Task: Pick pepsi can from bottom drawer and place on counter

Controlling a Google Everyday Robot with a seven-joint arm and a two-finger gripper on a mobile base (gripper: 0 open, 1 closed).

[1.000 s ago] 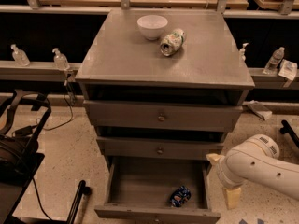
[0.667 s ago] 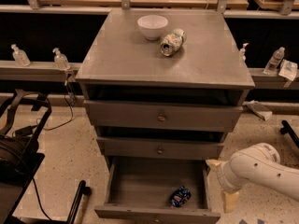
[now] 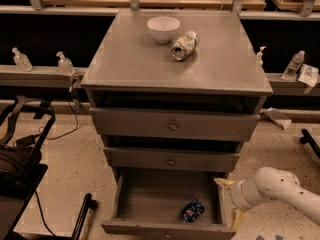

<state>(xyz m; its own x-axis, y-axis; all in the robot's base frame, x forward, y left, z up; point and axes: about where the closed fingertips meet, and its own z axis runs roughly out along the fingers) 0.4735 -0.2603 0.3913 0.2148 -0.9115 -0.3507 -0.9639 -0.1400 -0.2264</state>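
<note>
The pepsi can (image 3: 193, 210), dark blue, lies on its side in the open bottom drawer (image 3: 135, 204), near the front right corner. My gripper (image 3: 227, 202) is just outside the drawer's right side, to the right of the can and apart from it. Its cream fingers (image 3: 223, 182) are spread open and hold nothing. The white arm (image 3: 280, 191) comes in from the lower right. The counter (image 3: 145, 59) is the grey top of the cabinet, well above the gripper.
A white bowl (image 3: 163, 28) and a pale green-and-white can (image 3: 183, 45) lying on its side sit at the back of the counter. The two upper drawers (image 3: 172, 126) are partly open. Black equipment (image 3: 20, 159) stands at left. Bottles (image 3: 65, 64) line the side ledges.
The arm has dropped a little and the gripper has moved down and slightly left, closer to the bottom drawer's right side. The can has not moved.
</note>
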